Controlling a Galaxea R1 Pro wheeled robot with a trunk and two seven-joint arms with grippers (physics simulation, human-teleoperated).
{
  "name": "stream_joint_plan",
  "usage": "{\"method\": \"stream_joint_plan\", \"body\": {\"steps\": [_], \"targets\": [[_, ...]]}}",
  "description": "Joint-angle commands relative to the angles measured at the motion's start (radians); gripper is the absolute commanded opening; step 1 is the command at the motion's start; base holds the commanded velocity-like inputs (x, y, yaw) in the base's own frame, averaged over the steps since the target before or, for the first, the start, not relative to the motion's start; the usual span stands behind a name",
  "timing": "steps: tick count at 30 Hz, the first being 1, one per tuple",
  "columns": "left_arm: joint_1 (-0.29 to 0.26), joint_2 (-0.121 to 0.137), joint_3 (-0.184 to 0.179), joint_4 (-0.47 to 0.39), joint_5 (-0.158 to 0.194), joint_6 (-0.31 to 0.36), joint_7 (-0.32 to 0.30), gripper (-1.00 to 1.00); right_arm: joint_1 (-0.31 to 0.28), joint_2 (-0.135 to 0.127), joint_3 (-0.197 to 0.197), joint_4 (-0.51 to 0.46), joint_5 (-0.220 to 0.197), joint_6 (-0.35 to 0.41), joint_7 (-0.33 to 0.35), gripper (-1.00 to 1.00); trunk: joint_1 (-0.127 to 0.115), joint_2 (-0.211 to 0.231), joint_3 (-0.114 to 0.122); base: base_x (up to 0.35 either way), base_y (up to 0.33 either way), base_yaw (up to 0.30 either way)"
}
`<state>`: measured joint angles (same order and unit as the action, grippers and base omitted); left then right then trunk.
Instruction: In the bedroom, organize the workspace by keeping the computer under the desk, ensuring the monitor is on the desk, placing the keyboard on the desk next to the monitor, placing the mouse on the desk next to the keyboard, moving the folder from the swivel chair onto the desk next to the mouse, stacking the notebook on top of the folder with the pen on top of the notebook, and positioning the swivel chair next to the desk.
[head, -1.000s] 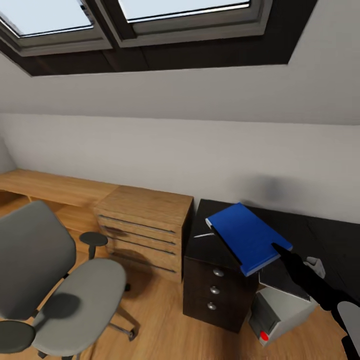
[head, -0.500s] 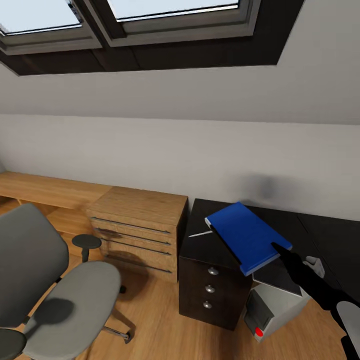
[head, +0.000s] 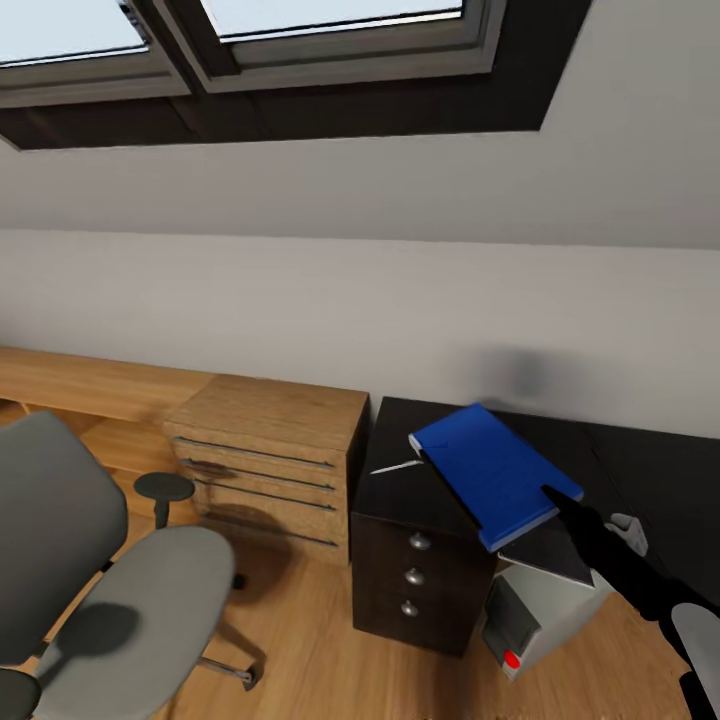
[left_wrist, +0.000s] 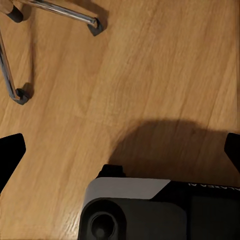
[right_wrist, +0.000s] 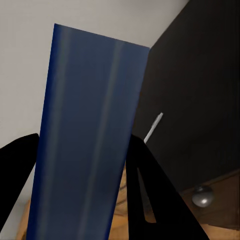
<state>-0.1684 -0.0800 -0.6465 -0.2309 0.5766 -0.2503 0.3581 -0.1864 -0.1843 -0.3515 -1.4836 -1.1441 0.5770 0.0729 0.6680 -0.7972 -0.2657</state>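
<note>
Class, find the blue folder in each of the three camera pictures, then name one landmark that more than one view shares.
Head view: the folder sits right of centre, held up over the desk by the right gripper.
Left wrist view: not in it.
Right wrist view: the folder stands between the fingers.
Shared landmark: the pen on the desk.

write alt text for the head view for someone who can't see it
The right gripper holds a blue folder tilted above the black desk, near a white pen. A grey swivel chair stands to the left.
</note>
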Motion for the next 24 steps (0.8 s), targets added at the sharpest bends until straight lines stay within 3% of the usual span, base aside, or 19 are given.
{"method": "stream_joint_plan", "body": {"steps": [1, 24], "targets": [[-0.001, 0.000, -0.009, 0.000, 0.008, -0.003, 0.005, 1.00, -0.001, 0.000, -0.002, 0.000, 0.000, 0.006, 0.003, -1.00, 0.000, -0.001, -0.001, 0.000, 0.000, -0.264], [-0.001, 0.000, -0.009, 0.030, 0.007, -0.003, 0.005, 1.00, -0.002, -0.001, -0.006, 0.042, 0.000, 0.004, 0.002, -1.00, 0.000, -0.001, -0.001, 0.000, 0.000, -0.268]]}}
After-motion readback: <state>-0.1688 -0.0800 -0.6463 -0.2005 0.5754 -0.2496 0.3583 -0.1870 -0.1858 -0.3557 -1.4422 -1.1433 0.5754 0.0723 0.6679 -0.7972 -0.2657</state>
